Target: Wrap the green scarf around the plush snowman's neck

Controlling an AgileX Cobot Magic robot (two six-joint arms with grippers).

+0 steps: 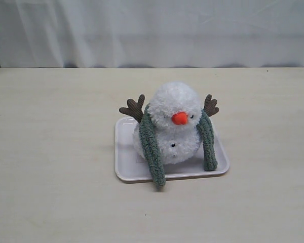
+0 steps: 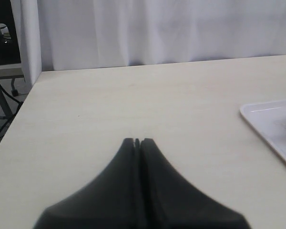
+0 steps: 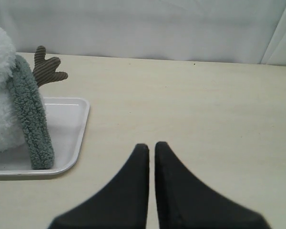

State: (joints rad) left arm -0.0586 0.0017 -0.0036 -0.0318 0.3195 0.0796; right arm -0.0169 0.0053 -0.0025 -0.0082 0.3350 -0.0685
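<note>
Black left tool (image 2: 137, 141), right tool (image 3: 151, 145) closed, over table (image 3: 205, 105).

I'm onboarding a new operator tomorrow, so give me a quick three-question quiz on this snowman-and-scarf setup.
1. True or false: the green scarf is knotted under the plush snowman's nose.
2. What does the snowman sit on? A) a white tray B) the bare table C) a basket
3. Fill in: the left gripper is ___, holding nothing.
Key: 1 false, both ends hang loose; 2 A; 3 shut.
</note>
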